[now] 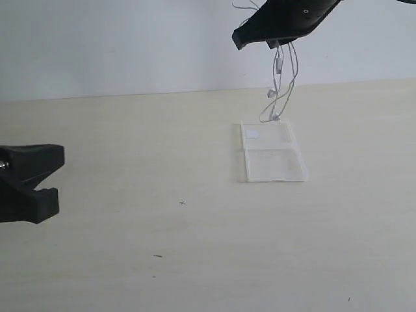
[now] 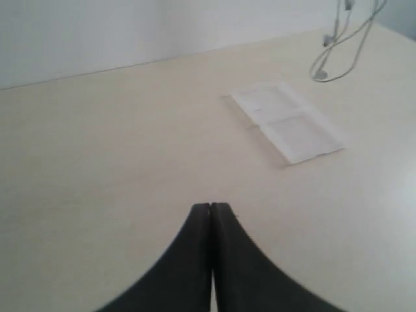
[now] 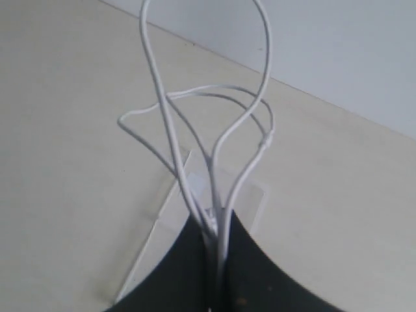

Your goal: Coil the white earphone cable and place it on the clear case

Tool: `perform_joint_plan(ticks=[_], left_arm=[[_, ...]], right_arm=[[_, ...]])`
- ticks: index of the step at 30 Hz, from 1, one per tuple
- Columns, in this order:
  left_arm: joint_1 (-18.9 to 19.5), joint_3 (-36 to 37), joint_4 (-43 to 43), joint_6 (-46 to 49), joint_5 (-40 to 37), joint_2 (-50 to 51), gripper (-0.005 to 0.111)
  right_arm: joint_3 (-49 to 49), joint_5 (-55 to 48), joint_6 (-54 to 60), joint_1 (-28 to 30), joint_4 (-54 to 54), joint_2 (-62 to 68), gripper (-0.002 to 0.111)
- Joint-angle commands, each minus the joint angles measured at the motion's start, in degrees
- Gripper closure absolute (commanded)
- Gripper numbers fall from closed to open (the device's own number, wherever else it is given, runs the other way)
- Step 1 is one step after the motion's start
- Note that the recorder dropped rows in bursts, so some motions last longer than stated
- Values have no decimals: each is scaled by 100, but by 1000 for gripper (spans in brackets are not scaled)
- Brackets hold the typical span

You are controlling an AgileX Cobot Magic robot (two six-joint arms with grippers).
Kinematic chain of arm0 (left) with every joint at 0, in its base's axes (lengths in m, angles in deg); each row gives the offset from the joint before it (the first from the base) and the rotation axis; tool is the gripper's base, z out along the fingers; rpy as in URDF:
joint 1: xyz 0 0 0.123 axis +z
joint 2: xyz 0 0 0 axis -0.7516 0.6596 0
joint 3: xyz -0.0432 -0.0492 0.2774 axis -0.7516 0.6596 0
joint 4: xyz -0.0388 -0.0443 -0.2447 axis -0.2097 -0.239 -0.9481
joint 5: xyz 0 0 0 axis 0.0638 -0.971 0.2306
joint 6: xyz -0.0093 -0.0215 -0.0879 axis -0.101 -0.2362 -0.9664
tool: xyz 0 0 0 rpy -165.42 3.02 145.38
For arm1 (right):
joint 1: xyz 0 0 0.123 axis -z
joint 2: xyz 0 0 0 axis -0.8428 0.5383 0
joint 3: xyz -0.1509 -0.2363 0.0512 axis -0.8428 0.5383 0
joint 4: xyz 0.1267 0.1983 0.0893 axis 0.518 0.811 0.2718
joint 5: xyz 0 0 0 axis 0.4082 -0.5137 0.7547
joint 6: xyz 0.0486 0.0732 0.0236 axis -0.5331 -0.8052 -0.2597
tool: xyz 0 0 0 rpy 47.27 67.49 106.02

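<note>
The white earphone cable [image 1: 284, 84] hangs in loose loops from my right gripper [image 1: 276, 40], which is raised high at the back right and shut on the gathered strands. The lowest loop and an earbud dangle just over the far edge of the clear case [image 1: 273, 153], which lies open and flat on the table. In the right wrist view the cable [image 3: 265, 138] fans out from the gripper [image 3: 218, 224], with the case [image 3: 156, 227] below it. My left gripper [image 1: 55, 177] is held well above the table at the left edge, far from both. It [image 2: 212, 207] is shut on nothing. The case [image 2: 289, 123] and cable [image 2: 341, 45] show beyond it.
The pale wooden table [image 1: 130, 227] runs back to a white wall [image 1: 130, 45]. A few tiny dark specks [image 1: 182, 202] lie on the table in front of the case.
</note>
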Motion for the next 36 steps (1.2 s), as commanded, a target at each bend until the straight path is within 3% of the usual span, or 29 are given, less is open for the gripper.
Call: perform_joint_plan(ticks=[1, 13, 17, 20, 36], left_arm=[[6, 239, -271, -10, -622, -217, 107], [6, 765, -952, -10, -452, -518, 107], [6, 765, -975, -10, -349, -518, 107], [6, 765, -975, -10, -337, -518, 107], [6, 848, -1081, -10, 233, -518, 107]], right_arm=[[-590, 58, -3, 200, 171, 530, 108], [-1392, 21, -346, 520, 330, 2075, 108], [-1392, -494, -504, 520, 364, 2464, 108], [-1392, -988, -504, 520, 364, 2585, 108], [-1392, -1595, -184, 520, 690, 3007, 108]])
